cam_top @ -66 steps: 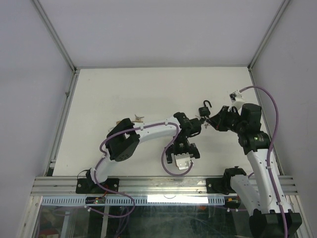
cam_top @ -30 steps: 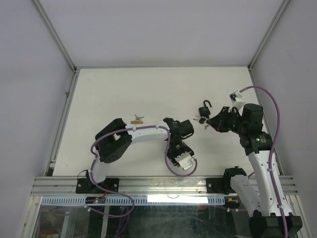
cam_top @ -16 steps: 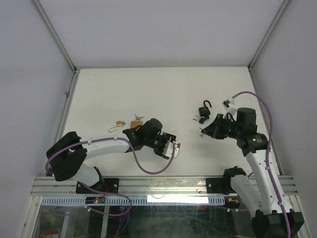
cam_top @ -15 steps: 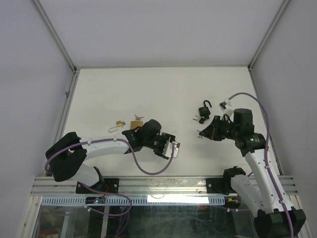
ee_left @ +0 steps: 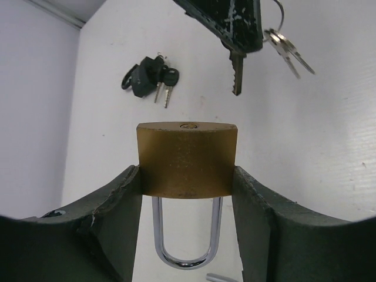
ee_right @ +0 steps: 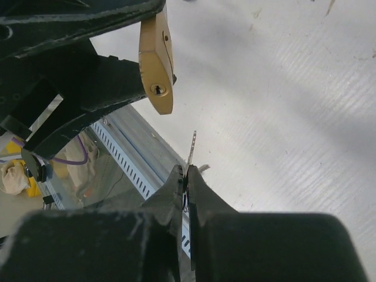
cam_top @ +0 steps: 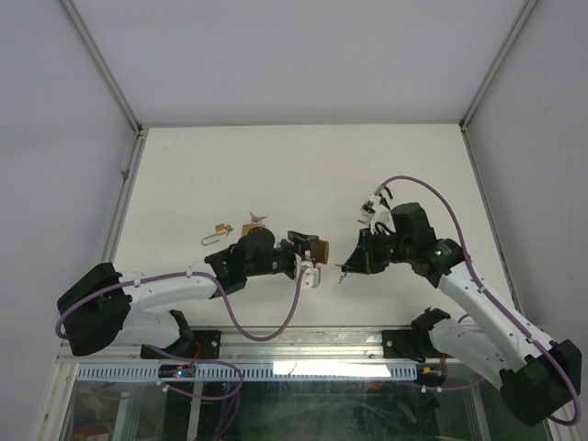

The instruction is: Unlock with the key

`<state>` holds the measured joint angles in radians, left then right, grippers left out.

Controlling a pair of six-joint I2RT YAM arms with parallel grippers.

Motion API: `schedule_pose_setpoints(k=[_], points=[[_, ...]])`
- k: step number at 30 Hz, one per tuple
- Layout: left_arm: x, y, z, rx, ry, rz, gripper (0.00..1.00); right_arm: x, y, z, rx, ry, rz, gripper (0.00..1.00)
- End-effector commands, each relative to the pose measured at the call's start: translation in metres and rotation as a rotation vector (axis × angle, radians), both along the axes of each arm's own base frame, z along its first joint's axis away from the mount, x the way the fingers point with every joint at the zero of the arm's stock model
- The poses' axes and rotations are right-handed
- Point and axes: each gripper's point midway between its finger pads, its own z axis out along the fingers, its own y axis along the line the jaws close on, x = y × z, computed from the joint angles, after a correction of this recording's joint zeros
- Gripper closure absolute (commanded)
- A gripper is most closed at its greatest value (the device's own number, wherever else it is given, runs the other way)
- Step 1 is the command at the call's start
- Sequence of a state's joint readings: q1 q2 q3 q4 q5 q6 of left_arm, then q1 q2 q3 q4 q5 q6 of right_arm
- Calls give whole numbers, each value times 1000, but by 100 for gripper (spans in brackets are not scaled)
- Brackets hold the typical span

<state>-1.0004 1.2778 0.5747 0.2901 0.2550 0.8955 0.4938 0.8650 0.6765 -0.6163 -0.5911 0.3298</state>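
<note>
- The left arm (cam_top: 175,280) lies low along the near side of the table (cam_top: 276,165), stretched from its near-left base toward the right.
- The left gripper (ee_left: 187,176) points right and clamps the brass padlock (ee_left: 187,158) by its narrow sides, one finger on each. The shackle (ee_left: 187,235) runs back toward the wrist, and the keyhole face is turned outward.
- The right arm (cam_top: 478,299) rises from the near-right base and bends left, its wrist tipped toward the padlock.
- The right gripper (ee_right: 187,176) is pinched tight on the key (ee_right: 191,150), with the blade sticking out past the fingertips.
- The blade is just short of the keyhole (ee_right: 157,89) and apart from it, not inserted.
- A key ring with spare keys (ee_left: 288,50) dangles beside the held key.
- Farther back on the table lies a black padlock (ee_left: 141,76) with its own keys (ee_left: 164,82) touching it.
- A small brass padlock (cam_top: 220,230) rests on the table to the left.
</note>
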Motion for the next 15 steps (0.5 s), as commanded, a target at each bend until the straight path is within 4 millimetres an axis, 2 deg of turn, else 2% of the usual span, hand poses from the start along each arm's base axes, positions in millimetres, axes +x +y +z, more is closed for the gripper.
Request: schedule_pose_setpoints(k=[1, 3, 5, 9, 12, 15], points=[[19, -14, 73, -161, -196, 35, 100, 31, 19, 43, 96, -204, 15, 100], [24, -15, 78, -151, -234, 48, 100, 41, 23, 58, 129, -261, 4, 100], [30, -14, 82, -137, -261, 70, 100, 43, 22, 64, 128, -295, 2, 100], [36, -10, 85, -111, -304, 94, 100, 41, 14, 69, 100, -340, -8, 100], [37, -12, 95, -138, -318, 95, 100, 40, 18, 75, 146, -358, 0, 100], [35, -16, 103, -160, -340, 74, 100, 48, 20, 79, 156, -378, -16, 100]])
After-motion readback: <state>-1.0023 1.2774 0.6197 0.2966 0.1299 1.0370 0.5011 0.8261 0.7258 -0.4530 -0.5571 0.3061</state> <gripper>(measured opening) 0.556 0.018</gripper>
